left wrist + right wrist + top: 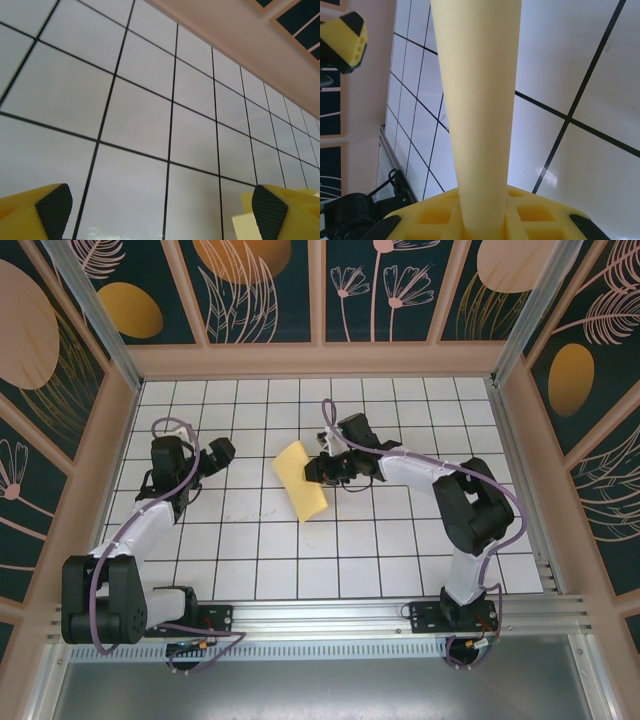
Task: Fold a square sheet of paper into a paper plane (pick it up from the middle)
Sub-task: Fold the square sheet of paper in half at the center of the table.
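The square sheet of paper (300, 480) is pale yellow and bowed into an arch over the grid floor at mid-table. My right gripper (320, 469) is shut on its right side. In the right wrist view the paper (480, 100) rises as a curved band straight out of the closed right gripper (482, 231). My left gripper (221, 452) stands open about one tile left of the sheet, nothing between its fingers. In the left wrist view the left gripper (160, 220) shows bare floor between wide-apart fingertips (52, 210), and a corner of the paper (244, 220) lies beside the right one.
White grid floor (400, 540) is walled by a pale wooden frame (320, 360) at the back and both sides. A metal rail (350, 615) with the arm bases runs along the near edge. The left gripper's yellow fingertip (345, 39) appears at the top left of the right wrist view.
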{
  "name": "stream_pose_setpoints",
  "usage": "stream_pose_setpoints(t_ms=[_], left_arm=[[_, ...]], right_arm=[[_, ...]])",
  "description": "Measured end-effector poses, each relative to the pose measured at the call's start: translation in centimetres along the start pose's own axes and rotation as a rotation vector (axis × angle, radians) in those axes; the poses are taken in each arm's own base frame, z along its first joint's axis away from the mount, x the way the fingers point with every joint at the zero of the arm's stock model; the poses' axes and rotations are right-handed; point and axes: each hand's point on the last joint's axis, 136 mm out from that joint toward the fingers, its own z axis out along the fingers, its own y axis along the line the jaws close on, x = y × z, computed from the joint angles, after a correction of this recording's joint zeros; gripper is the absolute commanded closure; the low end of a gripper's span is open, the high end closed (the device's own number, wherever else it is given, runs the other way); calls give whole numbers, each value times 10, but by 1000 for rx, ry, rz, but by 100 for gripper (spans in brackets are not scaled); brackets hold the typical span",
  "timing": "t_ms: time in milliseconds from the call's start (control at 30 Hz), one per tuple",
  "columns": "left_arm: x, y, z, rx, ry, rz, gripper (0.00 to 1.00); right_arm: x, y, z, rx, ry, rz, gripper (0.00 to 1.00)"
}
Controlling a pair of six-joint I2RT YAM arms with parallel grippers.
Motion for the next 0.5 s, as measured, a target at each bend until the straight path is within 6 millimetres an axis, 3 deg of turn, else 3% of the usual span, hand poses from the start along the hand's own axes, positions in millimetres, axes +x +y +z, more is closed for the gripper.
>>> stream_pose_setpoints(t_ms=[300,500], left_arm=[[34,-18,14,57,96,-12,6],[48,-19,22,53,138,-22,7]], right_arm=[[7,-53,17,159,9,58,70],[7,-79,15,288,-10,55,51]])
